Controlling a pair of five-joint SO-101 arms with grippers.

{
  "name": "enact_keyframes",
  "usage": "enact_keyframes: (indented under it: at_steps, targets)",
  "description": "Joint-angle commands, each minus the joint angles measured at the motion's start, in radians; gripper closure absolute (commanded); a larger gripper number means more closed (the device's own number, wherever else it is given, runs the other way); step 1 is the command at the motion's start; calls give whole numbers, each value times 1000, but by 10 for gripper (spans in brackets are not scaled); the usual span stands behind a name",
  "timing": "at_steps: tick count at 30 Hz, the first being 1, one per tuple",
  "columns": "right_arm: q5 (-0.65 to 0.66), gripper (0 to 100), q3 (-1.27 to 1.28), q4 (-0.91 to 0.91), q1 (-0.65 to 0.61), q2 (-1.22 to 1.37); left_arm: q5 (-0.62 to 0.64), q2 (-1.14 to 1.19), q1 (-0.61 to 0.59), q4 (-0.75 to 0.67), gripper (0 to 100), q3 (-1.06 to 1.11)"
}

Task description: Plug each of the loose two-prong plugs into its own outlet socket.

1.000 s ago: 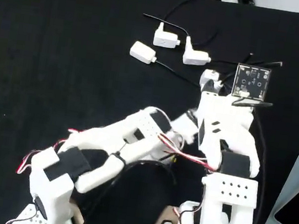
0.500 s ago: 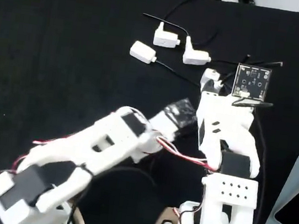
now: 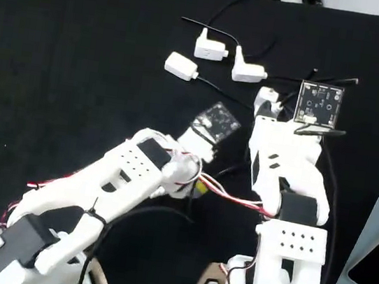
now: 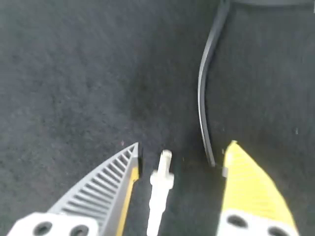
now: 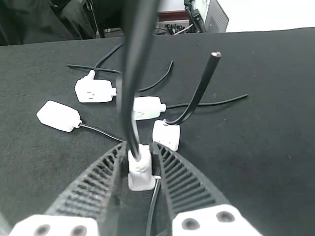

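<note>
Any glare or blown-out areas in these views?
High view: cloth evenly lit, no glare; bright strip past its far edge. Right wrist view: background past the cloth blown out, held plug fine. Left wrist view: even, no glare.

a small white piece [image 4: 161, 179] between the spread fingers of the left gripper [image 4: 183, 146] is too blurred to identify and runs off the picture's edge. the white plug [image 5: 139, 173] clamped in the right gripper [image 5: 139, 146] has its prongs hidden. a grey object [image 3: 371, 259] is cut off at the high view's edge.
</note>
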Motion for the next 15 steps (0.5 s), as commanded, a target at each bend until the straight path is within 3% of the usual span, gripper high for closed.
enact_keyframes:
  at_steps: [1,11,15]
  targets:
    - [-31,986,-81,-3,12,-22,28,18,24,-104,698,-13]
    - [-31,986,-79,-3,12,-22,23,227,84,-344,752,-22]
    - [-29,986,-77,-3,12,-22,21,301,87,-259,797,-125]
